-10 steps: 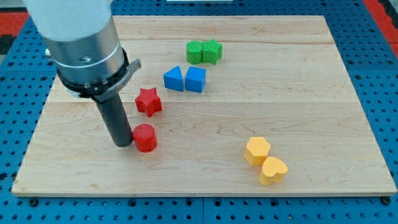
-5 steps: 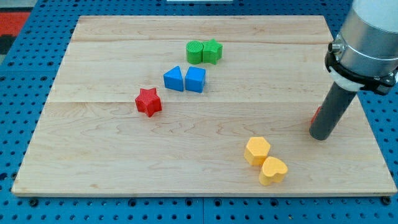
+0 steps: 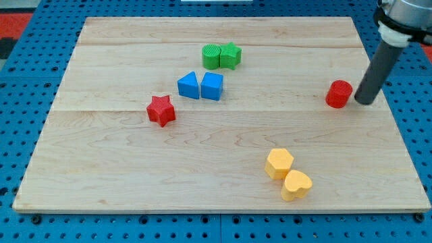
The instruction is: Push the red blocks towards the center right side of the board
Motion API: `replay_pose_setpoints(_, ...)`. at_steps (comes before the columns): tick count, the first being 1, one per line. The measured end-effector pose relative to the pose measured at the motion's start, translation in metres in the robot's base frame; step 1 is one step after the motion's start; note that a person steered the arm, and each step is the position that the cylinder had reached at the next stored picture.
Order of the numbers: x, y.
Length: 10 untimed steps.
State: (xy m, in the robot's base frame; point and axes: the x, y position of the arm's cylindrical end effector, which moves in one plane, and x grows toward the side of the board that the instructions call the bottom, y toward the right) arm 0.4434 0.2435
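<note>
A red cylinder [image 3: 339, 94] stands at the board's centre right. My tip [image 3: 365, 102] rests on the board just to the right of it, close beside it; I cannot tell whether they touch. A red star [image 3: 161, 111] lies left of centre, far from the tip. The dark rod rises from the tip to the view's top right corner.
A blue triangle [image 3: 188, 86] and a blue cube [image 3: 212, 86] sit side by side above the red star. A green cylinder [image 3: 212, 56] and a green star [image 3: 231, 55] sit at top centre. A yellow hexagon [image 3: 279, 163] and a yellow heart [image 3: 296, 185] lie at bottom right.
The red cylinder went from the lower left, beside the red star, to the centre right. My tip went from its left side across the board and now stands on its right.
</note>
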Motion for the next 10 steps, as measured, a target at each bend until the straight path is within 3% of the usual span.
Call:
replay_pose_setpoints(2,0.003,-0.175)
replay_pose_setpoints(3,0.041,-0.22)
replay_pose_setpoints(4,0.027,-0.331)
replay_pose_setpoints(6,-0.023,-0.442)
replay_pose_setpoints(7,-0.064,-0.455)
replay_pose_setpoints(9,0.003,-0.364)
replay_pose_setpoints(10,-0.004,-0.323)
